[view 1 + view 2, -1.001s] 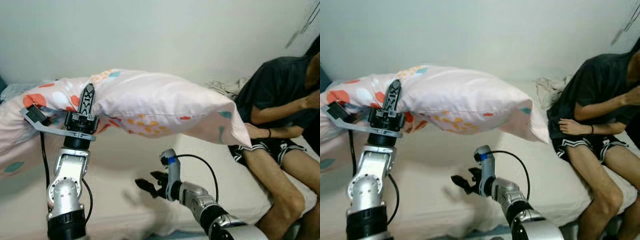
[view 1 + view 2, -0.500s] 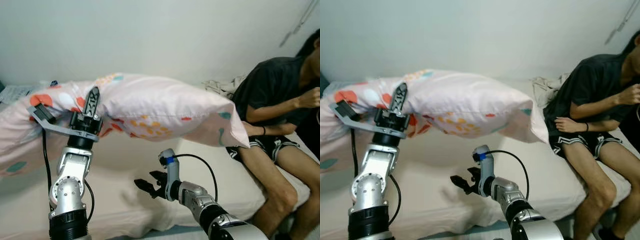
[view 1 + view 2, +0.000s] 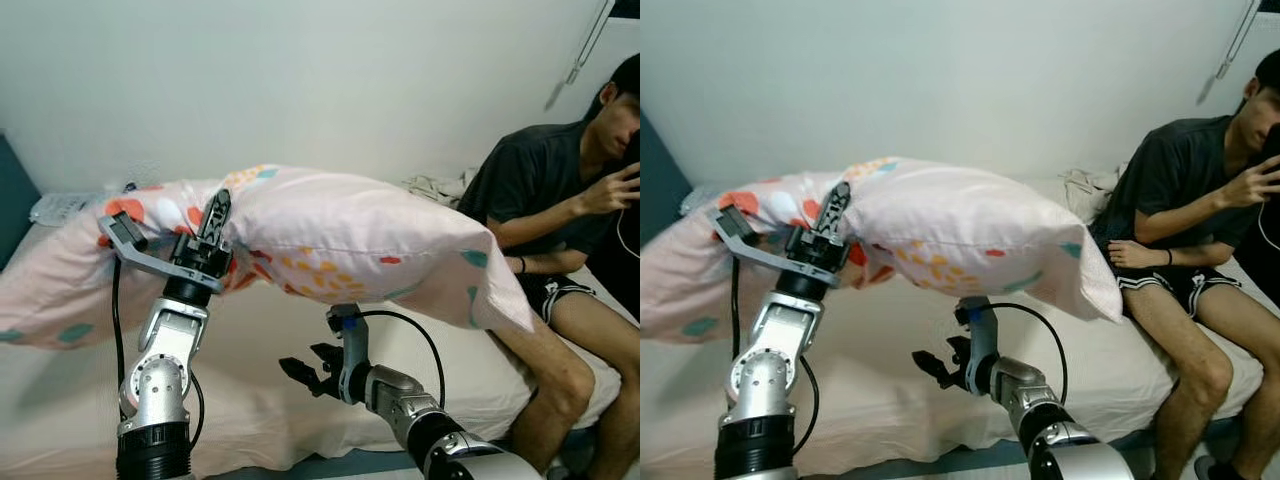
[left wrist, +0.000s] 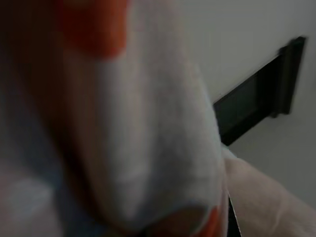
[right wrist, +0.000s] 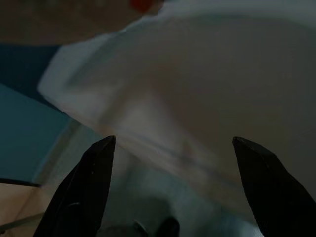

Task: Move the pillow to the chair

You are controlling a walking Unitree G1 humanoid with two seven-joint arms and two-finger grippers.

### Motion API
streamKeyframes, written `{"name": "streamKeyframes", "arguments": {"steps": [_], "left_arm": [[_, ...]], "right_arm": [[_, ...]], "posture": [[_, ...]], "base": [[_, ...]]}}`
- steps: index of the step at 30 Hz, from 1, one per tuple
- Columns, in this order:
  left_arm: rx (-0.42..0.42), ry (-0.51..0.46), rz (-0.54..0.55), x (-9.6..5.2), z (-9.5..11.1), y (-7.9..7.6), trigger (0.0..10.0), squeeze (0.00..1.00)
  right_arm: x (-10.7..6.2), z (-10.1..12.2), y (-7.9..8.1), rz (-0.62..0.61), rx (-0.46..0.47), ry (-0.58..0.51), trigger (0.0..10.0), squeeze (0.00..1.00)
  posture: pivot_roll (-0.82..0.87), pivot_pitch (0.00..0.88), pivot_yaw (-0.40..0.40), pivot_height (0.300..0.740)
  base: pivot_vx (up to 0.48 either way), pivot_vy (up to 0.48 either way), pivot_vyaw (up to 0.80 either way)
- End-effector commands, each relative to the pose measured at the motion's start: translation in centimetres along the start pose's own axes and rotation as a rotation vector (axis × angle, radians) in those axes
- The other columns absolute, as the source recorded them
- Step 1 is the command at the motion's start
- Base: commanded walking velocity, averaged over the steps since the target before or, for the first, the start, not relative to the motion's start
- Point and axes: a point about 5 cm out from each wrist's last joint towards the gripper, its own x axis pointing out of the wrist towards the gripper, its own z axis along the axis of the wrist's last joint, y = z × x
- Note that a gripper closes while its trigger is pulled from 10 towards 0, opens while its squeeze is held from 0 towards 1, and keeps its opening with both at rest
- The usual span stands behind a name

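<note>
The left claw (image 3: pixel 213 222), left of centre, grips the pillow (image 3: pixel 330 235), which hangs above the bed (image 3: pixel 250 400), long axis running left to right, its right corner drooping toward a seated person (image 3: pixel 560 230). Lower centre, the right claw (image 3: pixel 300 370) gapes wide, empty.

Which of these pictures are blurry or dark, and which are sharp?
Left eye view: fairly sharp, evenly lit, the pillow casting a soft shadow on the bed. Left wrist view: badly out of focus, fabric pressed close. Right wrist view: dim and soft, the right pincer open, its fingers dark silhouettes.
</note>
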Motion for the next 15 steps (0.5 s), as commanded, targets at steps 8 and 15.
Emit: {"name": "streamKeyframes", "arguments": {"steps": [8,15], "left_arm": [[0.095,0.0,0.103,-0.8,0.1,2.2,10.0,0.0],[0.238,0.065,0.242,-1.7,-0.4,4.7,10.0,0.0]], "right_arm": [[-0.9,-2.0,-1.0,-0.087,0.031,0.076,10.0,0.0],[-1.1,-2.4,-1.4,-0.149,0.028,0.099,10.0,0.0]], "posture": [[-0.04,0.066,-0.068,0.74],[-0.04,0.066,-0.062,0.74]], "base": [[0.0,0.0,-0.74],[0.0,0.0,-0.74]]}}
